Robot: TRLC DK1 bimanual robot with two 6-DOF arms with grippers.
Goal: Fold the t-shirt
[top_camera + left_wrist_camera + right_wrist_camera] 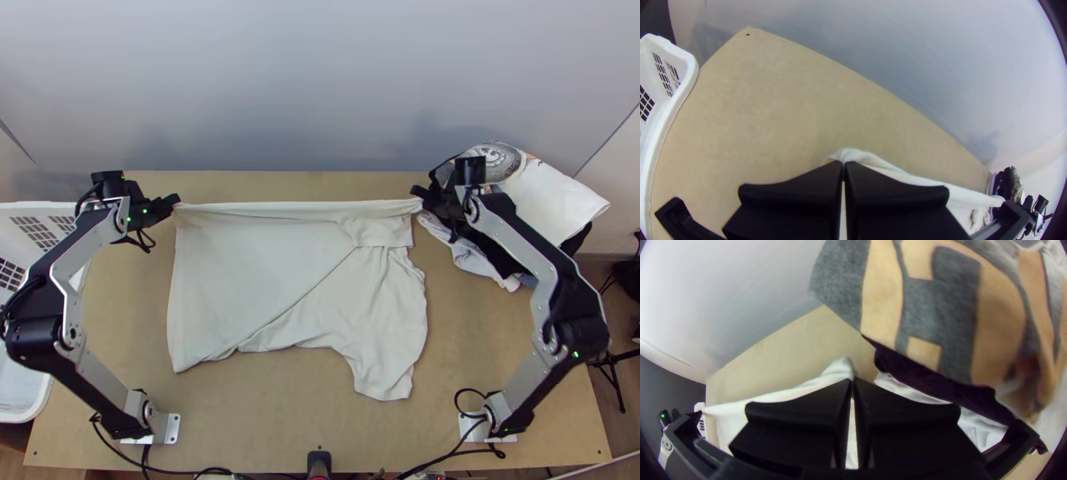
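From my station I had the left pincer (174, 200) closed on one far corner of the white t-shirt (240, 264) and the right pincer (417, 193) closed on the other, the edge stretched between them and the rest creased across the desk (256, 420).

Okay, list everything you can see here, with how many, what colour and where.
T-shirt: 1, off-white, mid-table
Table: 1, light wood, under the shirt
Clothes: 1 pile, white, dark and patterned, table's far right
Basket: 1, white, left side
Wall: 1, pale grey, behind
Cables: several, black, near edge
Stand: 1, black, right-hand floor
Arms: 2, silver and black, either side
Left gripper: 1, black, shirt's far left corner
Right gripper: 1, black, shirt's far right corner
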